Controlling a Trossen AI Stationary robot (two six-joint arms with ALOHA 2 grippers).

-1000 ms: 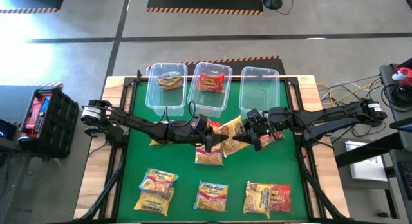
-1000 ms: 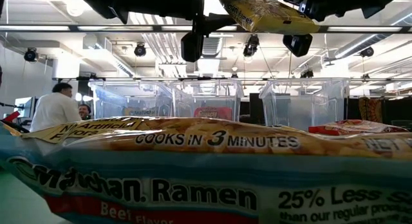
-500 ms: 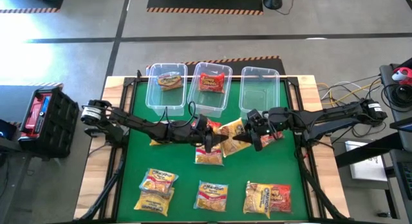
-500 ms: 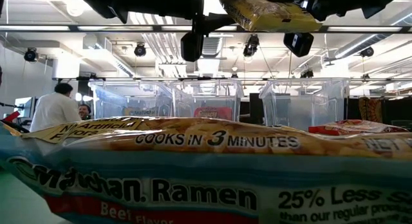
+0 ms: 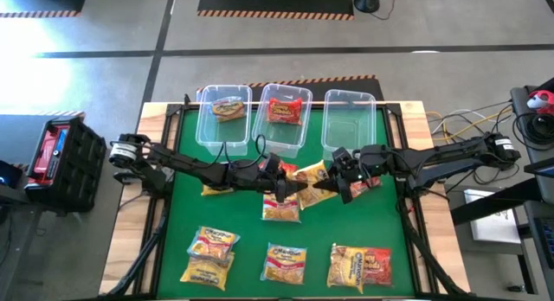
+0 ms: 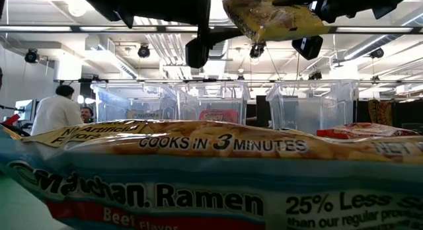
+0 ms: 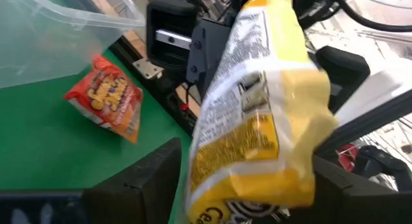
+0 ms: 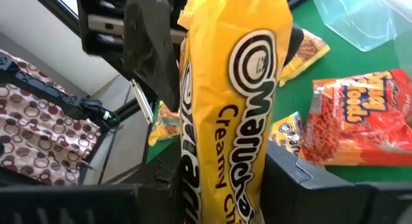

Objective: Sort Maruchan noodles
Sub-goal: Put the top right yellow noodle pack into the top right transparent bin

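Mid-table, the right gripper (image 5: 336,185) clamps a yellow Maruchan packet (image 5: 316,175); the left gripper (image 5: 288,190) stands wide beside it.

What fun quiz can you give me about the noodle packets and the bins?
1. How many clear bins are there? A two, B three, C four.
2. True or false: the middle bin holds a red packet.
3. Fill in: the right gripper holds a ____ packet.
Key: 1 B; 2 true; 3 yellow.
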